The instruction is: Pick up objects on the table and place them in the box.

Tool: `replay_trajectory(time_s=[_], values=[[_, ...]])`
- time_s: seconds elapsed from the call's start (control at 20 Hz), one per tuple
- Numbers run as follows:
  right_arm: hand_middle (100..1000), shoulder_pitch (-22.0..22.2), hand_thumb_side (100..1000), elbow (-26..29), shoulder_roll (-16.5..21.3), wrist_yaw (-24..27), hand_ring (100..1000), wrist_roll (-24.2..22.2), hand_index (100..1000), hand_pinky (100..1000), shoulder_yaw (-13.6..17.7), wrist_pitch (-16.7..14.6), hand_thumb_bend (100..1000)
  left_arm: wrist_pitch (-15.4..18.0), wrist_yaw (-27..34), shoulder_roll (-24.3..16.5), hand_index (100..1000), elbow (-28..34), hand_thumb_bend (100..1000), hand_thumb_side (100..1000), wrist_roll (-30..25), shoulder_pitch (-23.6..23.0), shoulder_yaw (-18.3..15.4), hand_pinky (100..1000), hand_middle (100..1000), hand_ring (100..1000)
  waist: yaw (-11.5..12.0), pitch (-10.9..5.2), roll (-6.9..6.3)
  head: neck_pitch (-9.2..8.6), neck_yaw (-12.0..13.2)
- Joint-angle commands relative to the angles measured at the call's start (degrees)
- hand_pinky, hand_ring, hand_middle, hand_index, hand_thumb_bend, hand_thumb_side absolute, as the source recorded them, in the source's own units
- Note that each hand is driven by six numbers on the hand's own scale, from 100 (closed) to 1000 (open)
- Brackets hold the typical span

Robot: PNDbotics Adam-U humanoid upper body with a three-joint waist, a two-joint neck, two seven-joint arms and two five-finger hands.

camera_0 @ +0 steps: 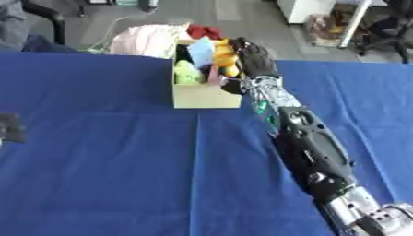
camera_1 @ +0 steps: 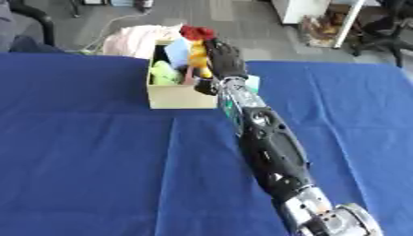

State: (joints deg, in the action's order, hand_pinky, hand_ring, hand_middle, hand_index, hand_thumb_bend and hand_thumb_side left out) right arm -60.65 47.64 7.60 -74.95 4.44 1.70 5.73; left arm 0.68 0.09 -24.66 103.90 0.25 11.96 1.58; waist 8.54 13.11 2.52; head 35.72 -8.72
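**Release over the box, then lift clear**

The right hand hangs at the cardboard box's right rim on the blue counter, beside a yellow toy inside. Whether its fingers are curled or holding anything cannot be told. Probably best to let go well inside the rim and withdraw straight up.

No text, label, brand, number or sign can be read anywhere. The box shows a plain front face with no printing, the blue cloth is unmarked, and the green glow on the right arm forms no legible character.
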Motion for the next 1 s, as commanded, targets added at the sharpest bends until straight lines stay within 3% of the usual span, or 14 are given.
replay_trajectory(time_s=[0.05, 0.4, 0.7, 1.0], values=[[937, -2.1, 548, 2.8, 2.1, 2.4, 873, -1.9, 989, 851, -0.3, -1.3, 202, 0.0, 0.1, -1.0, 764, 0.9, 100, 728, 0.0, 0.4, -0.1, 895, 601, 608, -0.1, -1.22, 0.53, -0.39, 0.0], [926, -2.3, 548, 3.8, 4.2, 5.9, 867, -4.4, 984, 848, 0.8, -1.3, 160, 0.0, 0.0, -1.1, 763, 0.8, 100, 730, 0.2, 0.0, -0.4, 895, 600, 608, -0.6, -1.44, 0.61, -0.15, 0.2], [928, -1.2, 527, 1.2, 7.3, 13.6, 871, -7.0, 982, 855, 3.6, -0.3, 120, 0.0, -0.2, -1.3, 764, 0.6, 100, 732, 0.5, -0.5, -0.6, 896, 600, 608, -1.4, -1.65, 0.68, 0.10, 0.9], [977, -0.6, 458, -1.9, 11.1, 15.2, 924, -13.1, 1000, 900, 3.9, -3.4, 215, -0.1, -0.4, -1.4, 764, 0.5, 100, 736, 0.5, -0.7, -0.8, 896, 600, 607, -2.1, -1.66, 0.72, 0.07, 1.4]])
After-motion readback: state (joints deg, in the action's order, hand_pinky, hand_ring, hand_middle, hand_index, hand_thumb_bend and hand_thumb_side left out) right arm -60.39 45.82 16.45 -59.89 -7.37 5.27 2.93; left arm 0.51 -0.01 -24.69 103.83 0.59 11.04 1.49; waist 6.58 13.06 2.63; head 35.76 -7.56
